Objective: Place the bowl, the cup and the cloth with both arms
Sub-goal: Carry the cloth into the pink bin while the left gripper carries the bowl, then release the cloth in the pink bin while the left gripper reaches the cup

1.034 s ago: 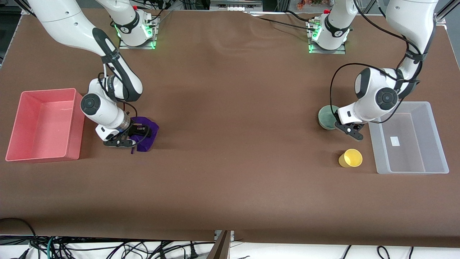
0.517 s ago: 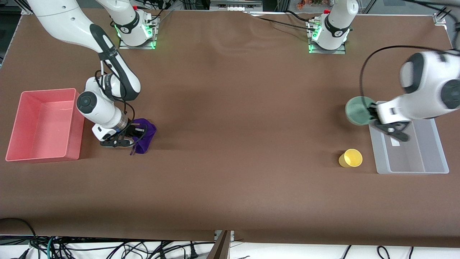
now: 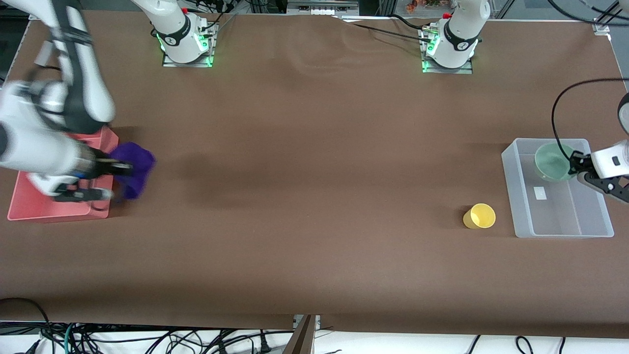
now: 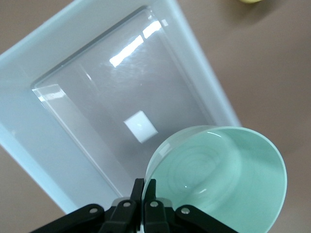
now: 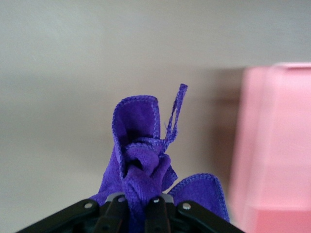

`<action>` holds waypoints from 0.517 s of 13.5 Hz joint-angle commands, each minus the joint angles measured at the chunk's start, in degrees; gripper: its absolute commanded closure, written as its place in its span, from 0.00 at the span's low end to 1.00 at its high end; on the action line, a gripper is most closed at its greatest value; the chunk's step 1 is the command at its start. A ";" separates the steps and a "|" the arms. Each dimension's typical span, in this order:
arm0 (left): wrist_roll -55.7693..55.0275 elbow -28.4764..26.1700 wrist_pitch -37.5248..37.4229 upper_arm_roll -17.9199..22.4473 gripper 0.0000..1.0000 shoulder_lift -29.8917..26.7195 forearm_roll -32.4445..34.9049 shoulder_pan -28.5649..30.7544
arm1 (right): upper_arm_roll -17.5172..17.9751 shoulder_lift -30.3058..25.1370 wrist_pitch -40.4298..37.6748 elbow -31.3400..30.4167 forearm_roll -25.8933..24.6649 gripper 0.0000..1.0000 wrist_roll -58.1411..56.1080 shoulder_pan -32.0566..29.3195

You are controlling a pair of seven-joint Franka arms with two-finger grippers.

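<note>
Soft purple cloth (image 3: 133, 169) hangs limp at the frame's left edge, bunched in your right tool (image 3: 118, 168), which pinches it over the pink bin's (image 3: 59, 209) wall; it is light and hard to drop. Your left tool (image 4: 144, 194) nips the rigid, slick mint bowl (image 3: 553, 161) by its rim over the clear bin (image 3: 560, 231), so release low. Take the light yellow cup (image 3: 479, 216), on the worktop beside that bin, by its rim.

There are two robot arms, one right arm (image 3: 54, 147) at the frame's left edge and one left arm (image 3: 612, 160) at its right edge. One cloth (image 3: 133, 167), one bowl (image 3: 553, 161) and one cup (image 3: 480, 216) are present. There are two bins: one pink bin (image 3: 59, 214) and one clear bin (image 3: 565, 216).
</note>
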 commanded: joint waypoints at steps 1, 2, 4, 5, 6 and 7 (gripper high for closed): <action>6.42 3.00 6.64 -0.69 1.00 7.19 0.13 3.92 | -8.62 1.20 -6.00 4.08 0.40 1.00 -15.27 -0.28; 6.96 3.00 8.76 -0.77 1.00 8.69 -0.22 4.54 | -12.05 1.37 -6.96 3.90 0.40 1.00 -20.38 -0.37; 6.88 3.00 12.27 -0.86 1.00 10.63 -0.31 4.72 | -17.69 2.68 -6.36 3.47 0.40 1.00 -27.69 -0.72; 6.79 3.00 12.55 -0.77 0.95 10.82 -1.09 4.63 | -19.02 3.56 -5.75 2.68 0.40 1.00 -29.38 -0.98; 6.79 3.00 12.56 -0.86 0.59 10.82 -2.41 4.55 | -19.29 4.70 -5.22 1.80 0.40 1.00 -30.00 -2.12; 6.96 3.08 12.47 -0.86 0.16 10.64 -3.64 4.63 | -19.38 5.85 -4.69 0.84 0.40 1.00 -30.44 -3.26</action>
